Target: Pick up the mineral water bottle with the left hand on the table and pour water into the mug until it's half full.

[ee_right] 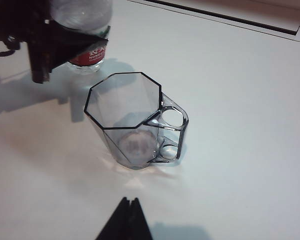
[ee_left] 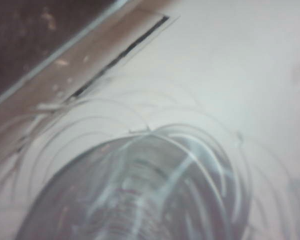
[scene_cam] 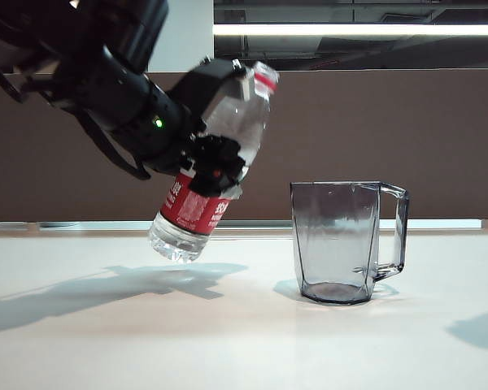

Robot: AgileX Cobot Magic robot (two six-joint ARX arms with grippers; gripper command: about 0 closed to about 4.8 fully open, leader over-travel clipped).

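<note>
While gripped — mineral water bottle (scene_cam: 215,162) tilted within left end effector (scene_cam: 215,158), right end effector (ee_right: 125,220) apart.

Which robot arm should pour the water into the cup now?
The left one. The left gripper already holds the mineral water bottle tilted in the air beside the empty mug. The right gripper holds nothing, hanging above the table on the mug's near side.

Blurred mineral water bottle (ee_left: 140,195) fills the foreground above the table (ee_left: 230,65).
</note>
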